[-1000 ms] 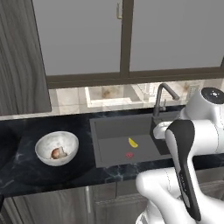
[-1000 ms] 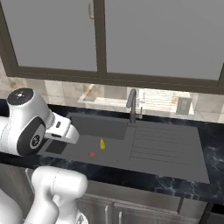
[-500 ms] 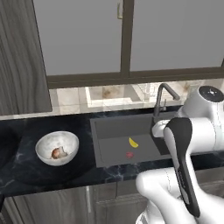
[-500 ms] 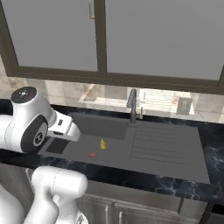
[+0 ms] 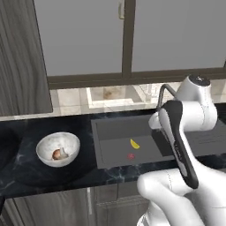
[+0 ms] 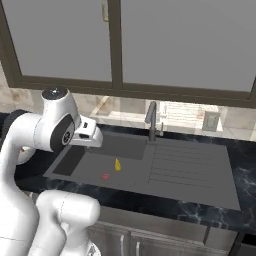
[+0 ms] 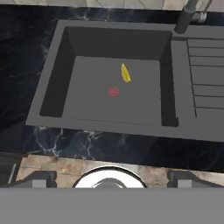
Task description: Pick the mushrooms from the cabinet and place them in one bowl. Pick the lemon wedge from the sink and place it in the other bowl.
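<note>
One lemon wedge [image 7: 125, 72] lies mid-frame in the sink [image 7: 57, 92] beside a small red spot [image 7: 113, 92], the gripper [image 7: 111, 178] spread open, empty, at frame bottom.

Frosted dark-framed window [image 5: 128, 35] above black marble counter [image 6: 240, 175]

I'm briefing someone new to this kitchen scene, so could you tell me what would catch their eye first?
Probably the bright yellow lemon wedge on the floor of the dark sink, beside a small red spot. Next, the white bowl on the black counter left of the sink, with mushrooms inside.
</note>
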You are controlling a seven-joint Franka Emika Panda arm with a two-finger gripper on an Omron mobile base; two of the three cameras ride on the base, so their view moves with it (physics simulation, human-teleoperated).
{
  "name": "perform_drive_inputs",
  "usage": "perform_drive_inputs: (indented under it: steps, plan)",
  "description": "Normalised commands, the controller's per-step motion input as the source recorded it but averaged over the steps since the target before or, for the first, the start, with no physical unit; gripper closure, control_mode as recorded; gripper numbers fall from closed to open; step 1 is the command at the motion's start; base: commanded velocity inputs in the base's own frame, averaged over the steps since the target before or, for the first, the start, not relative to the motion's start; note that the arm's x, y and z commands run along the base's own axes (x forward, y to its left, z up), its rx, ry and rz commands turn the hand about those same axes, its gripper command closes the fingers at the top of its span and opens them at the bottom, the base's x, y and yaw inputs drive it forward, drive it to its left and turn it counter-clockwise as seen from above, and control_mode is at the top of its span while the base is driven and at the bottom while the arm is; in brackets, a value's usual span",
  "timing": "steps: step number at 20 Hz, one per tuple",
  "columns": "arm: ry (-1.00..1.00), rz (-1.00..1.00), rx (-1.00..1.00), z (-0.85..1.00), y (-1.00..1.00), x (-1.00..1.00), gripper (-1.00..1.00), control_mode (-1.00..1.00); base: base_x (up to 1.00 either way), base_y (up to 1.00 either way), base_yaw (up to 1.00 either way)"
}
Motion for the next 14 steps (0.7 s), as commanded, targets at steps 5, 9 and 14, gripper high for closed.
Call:
perform_drive_inputs:
  steps: [5, 9, 14]
  plan:
    - [0.26, -0.02, -0.07, -0.11, 0.00, 0.82, -1.00, -1.00, 0.00, 0.00, 0.00]
    - [0.12, -0.09, -0.03, -0.34, 0.04, 0.70, -1.00, -1.00, 0.00, 0.00, 0.00]
    - [0.01, -0.10, 0.00, -0.55, -0.01, 0.46, -1.00, -1.00, 0.00, 0.00, 0.00]
